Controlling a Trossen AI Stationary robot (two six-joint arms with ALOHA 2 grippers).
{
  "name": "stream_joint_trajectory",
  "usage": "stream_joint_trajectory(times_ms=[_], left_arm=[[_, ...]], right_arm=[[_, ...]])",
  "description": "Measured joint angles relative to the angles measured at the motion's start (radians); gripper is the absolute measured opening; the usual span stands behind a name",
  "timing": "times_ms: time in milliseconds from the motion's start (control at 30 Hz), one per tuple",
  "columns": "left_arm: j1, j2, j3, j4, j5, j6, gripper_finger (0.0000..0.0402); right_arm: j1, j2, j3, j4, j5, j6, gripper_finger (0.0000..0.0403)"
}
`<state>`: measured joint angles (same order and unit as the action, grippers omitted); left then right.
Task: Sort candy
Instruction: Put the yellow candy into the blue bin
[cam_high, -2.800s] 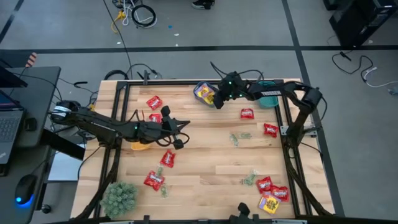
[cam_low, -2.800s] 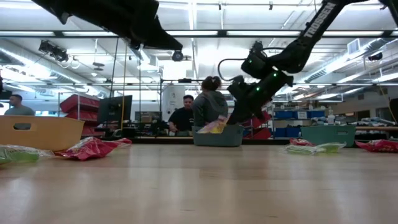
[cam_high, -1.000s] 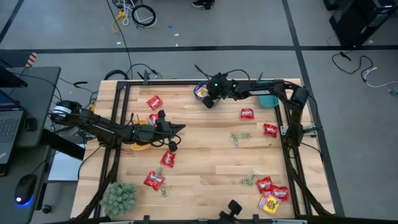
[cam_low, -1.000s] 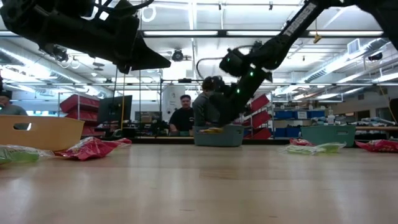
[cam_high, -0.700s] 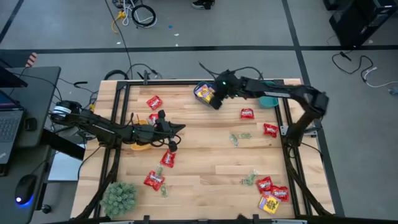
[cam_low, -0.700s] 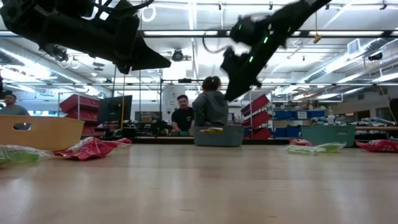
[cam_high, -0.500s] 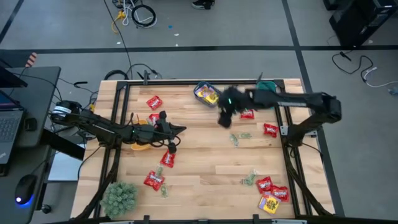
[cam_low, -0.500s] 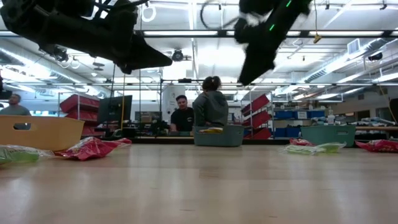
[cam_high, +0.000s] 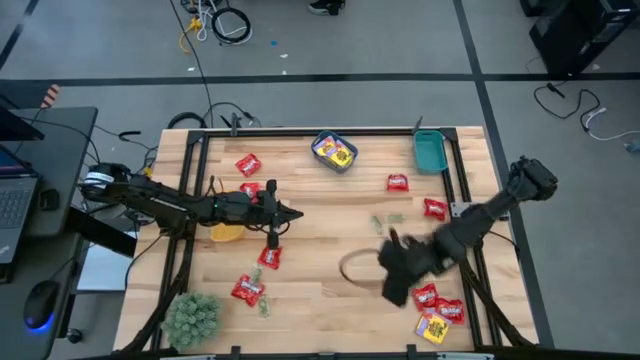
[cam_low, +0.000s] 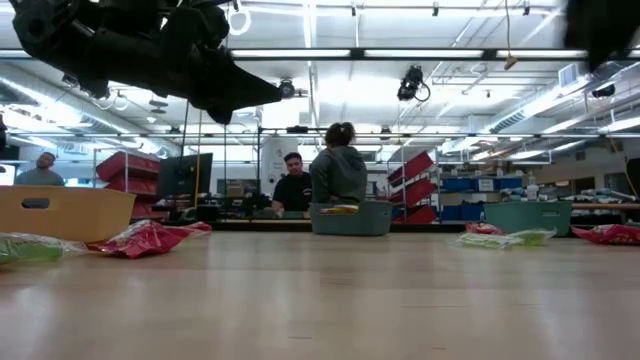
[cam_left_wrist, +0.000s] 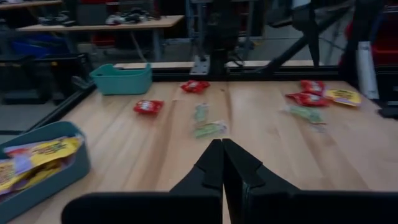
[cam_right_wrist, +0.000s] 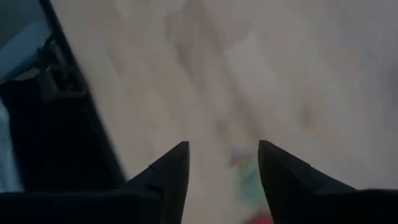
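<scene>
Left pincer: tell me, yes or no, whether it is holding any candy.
No. The left pincer is shut with nothing between its fingers, above bare wood.

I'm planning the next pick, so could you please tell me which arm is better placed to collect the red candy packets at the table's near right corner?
Right: the right gripper hangs open beside those red packets; the left gripper is shut, far off.

The candy lies scattered flat on the tabletop (cam_high: 320, 240). Red packets: 2 at the far left (cam_high: 247, 164), 2 at the near left (cam_high: 248, 290), 2 at the right (cam_high: 398, 182), and a cluster near the right corner (cam_high: 447, 311) beside a yellow packet (cam_high: 432, 328). Yellow packets fill a blue bin (cam_high: 335, 152). Pale green pieces (cam_high: 390, 219) lie mid-table.
</scene>
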<state>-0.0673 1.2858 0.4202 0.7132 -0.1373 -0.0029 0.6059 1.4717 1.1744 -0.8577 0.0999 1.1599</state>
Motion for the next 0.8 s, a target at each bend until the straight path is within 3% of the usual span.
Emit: stream_joint_trajectory(times_ms=[167,333,800], left_arm=[[0.01,0.0,0.0,-0.002,0.025,-0.001,0.0006],[0.01,0.0,0.0,-0.008,0.026,-0.001,0.0007],[0.01,0.0,0.0,-0.05,0.027,-0.001,0.0007]], right_arm=[[0.181,0.06,0.0,-0.005,-0.009,0.335,0.0205],[0.285,0.147,0.0,-0.007,-0.105,0.511,0.0233],[0.316,0.356,0.0,-0.004,-0.261,0.435,0.0286]])
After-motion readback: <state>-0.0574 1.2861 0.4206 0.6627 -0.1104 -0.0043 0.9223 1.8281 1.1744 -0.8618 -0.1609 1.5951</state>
